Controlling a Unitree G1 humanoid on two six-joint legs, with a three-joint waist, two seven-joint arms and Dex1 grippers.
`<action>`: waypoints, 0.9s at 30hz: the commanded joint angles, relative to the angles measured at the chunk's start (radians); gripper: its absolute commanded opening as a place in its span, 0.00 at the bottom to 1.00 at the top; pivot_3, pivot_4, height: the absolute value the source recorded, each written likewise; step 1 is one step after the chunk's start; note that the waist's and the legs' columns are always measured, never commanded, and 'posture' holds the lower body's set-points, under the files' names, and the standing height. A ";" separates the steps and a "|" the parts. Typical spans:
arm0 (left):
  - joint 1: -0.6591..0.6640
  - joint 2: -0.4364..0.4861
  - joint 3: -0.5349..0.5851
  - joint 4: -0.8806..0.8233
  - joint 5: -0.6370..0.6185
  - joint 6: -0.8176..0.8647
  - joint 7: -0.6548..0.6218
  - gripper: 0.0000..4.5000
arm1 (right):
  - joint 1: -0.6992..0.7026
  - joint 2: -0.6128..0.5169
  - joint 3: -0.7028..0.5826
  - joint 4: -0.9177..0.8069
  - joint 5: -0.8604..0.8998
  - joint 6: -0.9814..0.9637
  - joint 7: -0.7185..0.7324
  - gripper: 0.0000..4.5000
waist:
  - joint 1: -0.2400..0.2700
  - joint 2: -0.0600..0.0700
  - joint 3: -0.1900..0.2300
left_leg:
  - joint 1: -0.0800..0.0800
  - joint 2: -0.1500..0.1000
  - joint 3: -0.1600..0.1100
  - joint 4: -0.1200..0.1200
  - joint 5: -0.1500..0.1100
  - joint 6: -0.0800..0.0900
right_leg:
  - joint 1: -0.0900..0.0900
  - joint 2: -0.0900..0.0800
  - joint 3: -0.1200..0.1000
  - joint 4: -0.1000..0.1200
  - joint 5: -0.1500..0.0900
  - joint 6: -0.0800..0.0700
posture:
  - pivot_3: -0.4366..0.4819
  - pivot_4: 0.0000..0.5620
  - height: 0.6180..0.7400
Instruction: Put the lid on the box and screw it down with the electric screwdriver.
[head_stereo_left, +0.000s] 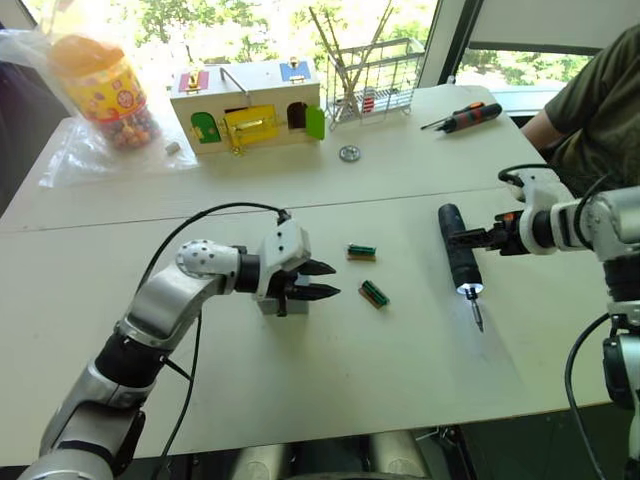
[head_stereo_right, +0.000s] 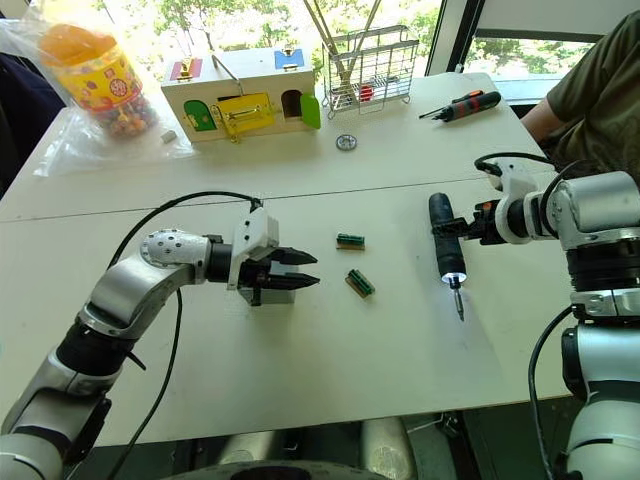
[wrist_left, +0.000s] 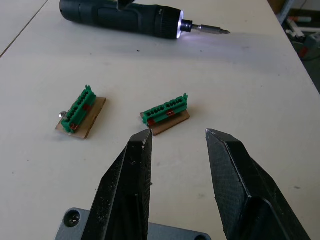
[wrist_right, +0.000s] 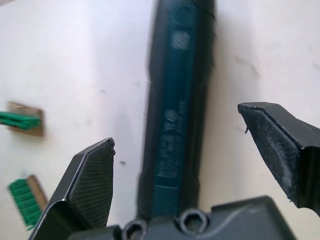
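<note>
Screwdriver work looks like the step in hand: the electric screwdriver (head_stereo_left: 459, 249) lies flat on the white table (head_stereo_left: 330, 370) toward its right edge, bit pointing at the near edge and its tip light lit, so it seems switched on and ready. The right gripper (wrist_right: 192, 172) straddles the tool's barrel with fingers spread wide, one on each side and neither touching, a stance suited to closing on it across its width. Toward the middle of the table, the left gripper (head_stereo_left: 318, 280) hovers over the grey box (head_stereo_left: 270, 303), fingers parted and pinching nothing; the left wrist view shows a grey corner with a screw head just under the fingers, which suggests the lid (wrist_left: 75, 226) already sits on top, though I cannot tell for sure. Two small green connector pieces (head_stereo_left: 374, 293) lie between the box and the tool, clear of both. A manual screwdriver (head_stereo_left: 467, 117) rests near the far right corner, beside a seated person (head_stereo_left: 595, 95).
</note>
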 joint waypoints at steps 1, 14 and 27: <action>-0.025 0.038 0.098 0.004 -0.027 0.009 0.001 0.38 | -0.015 0.005 -0.068 -0.102 0.006 -0.059 0.000 0.99 | 0.000 0.000 0.000 | 0.000 0.000 0.000 0.000 0.000 0.000 | 0.000 0.000 0.000 0.000 0.000 0.000 | 0.48 0.27 1.00; 0.135 0.296 0.328 0.091 -0.058 0.108 0.007 0.38 | 0.336 0.138 -0.042 -0.800 0.214 -0.291 0.146 0.99 | 0.001 0.000 0.000 | 0.000 0.000 -0.002 -0.002 0.000 -0.001 | -0.001 0.000 -0.001 0.001 0.000 0.000 | 0.48 0.27 1.00; 0.275 0.246 0.240 -0.008 0.016 0.103 0.114 0.38 | 0.435 0.350 0.213 -0.759 0.106 -0.356 0.018 0.99 | 0.003 -0.002 -0.001 | 0.000 0.000 -0.005 -0.001 0.001 -0.002 | 0.001 0.000 -0.001 0.001 0.000 0.000 | 0.48 0.27 1.00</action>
